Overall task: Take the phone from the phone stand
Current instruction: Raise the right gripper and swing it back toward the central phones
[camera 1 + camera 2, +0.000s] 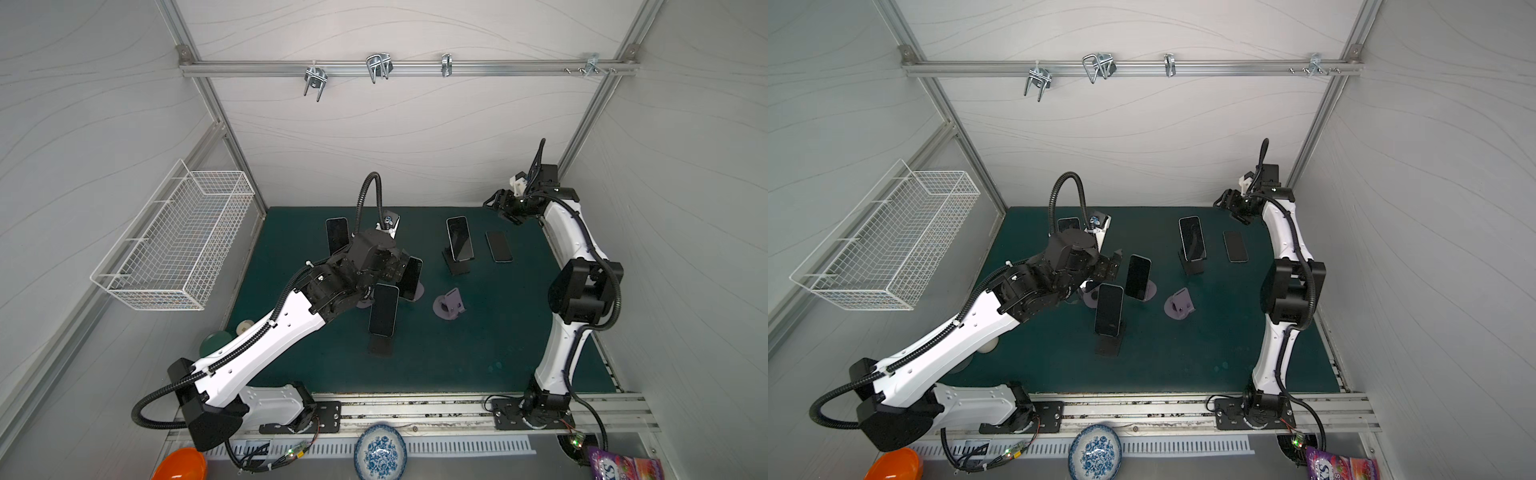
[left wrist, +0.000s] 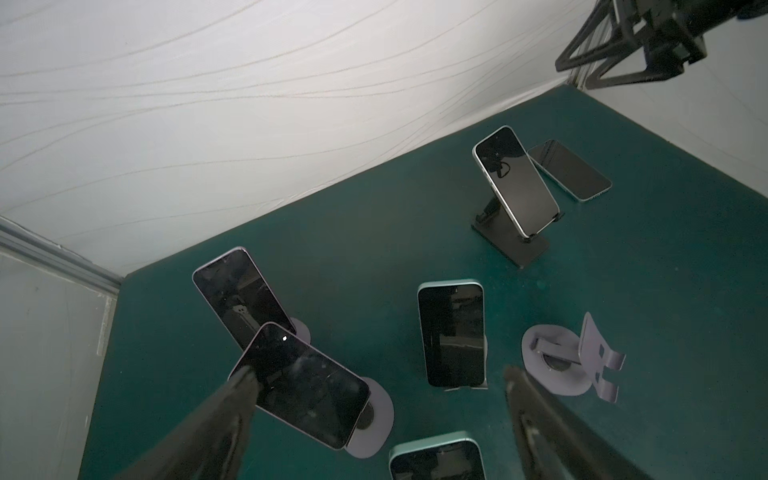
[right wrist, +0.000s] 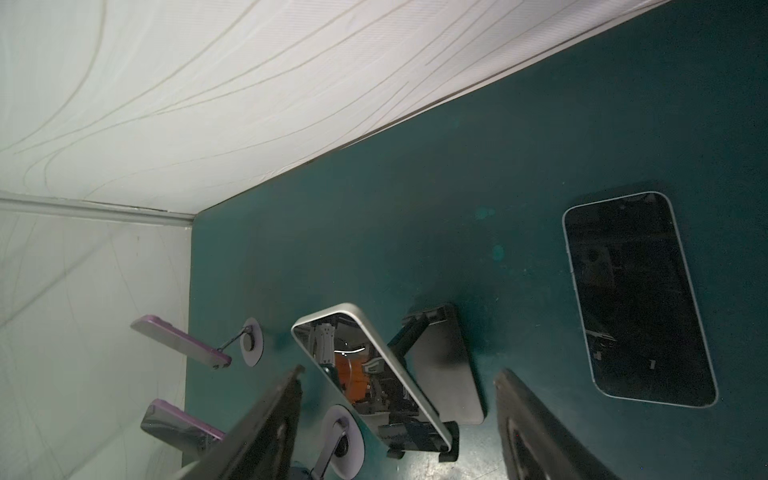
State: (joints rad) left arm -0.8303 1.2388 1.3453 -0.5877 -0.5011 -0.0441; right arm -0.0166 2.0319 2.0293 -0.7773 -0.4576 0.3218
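**Top views.** My left arm reaches from its near-left base across the green worktop, with the wrist bent over the middle cluster of stands. My left tool hangs just left of the mint-edged phone, which leans upright, screen dark, on a lavender disc stand. My right arm reaches forward along the right side. My right tool is raised near the far-right corner, well apart from the flat phone lying on the worktop.

**Left wrist view.** The fingers of my left tool are spread wide and released, grasping nothing. One finger overlaps a corner of the purple-edged phone, which is tilted sideways on its round stand. I cannot tell whether they touch. The mint-edged phone stands on its stand beyond them.

**Right wrist view.** My right tool's fingers stand apart and empty. They are above the silver-edged phone, which is propped on a black stand.
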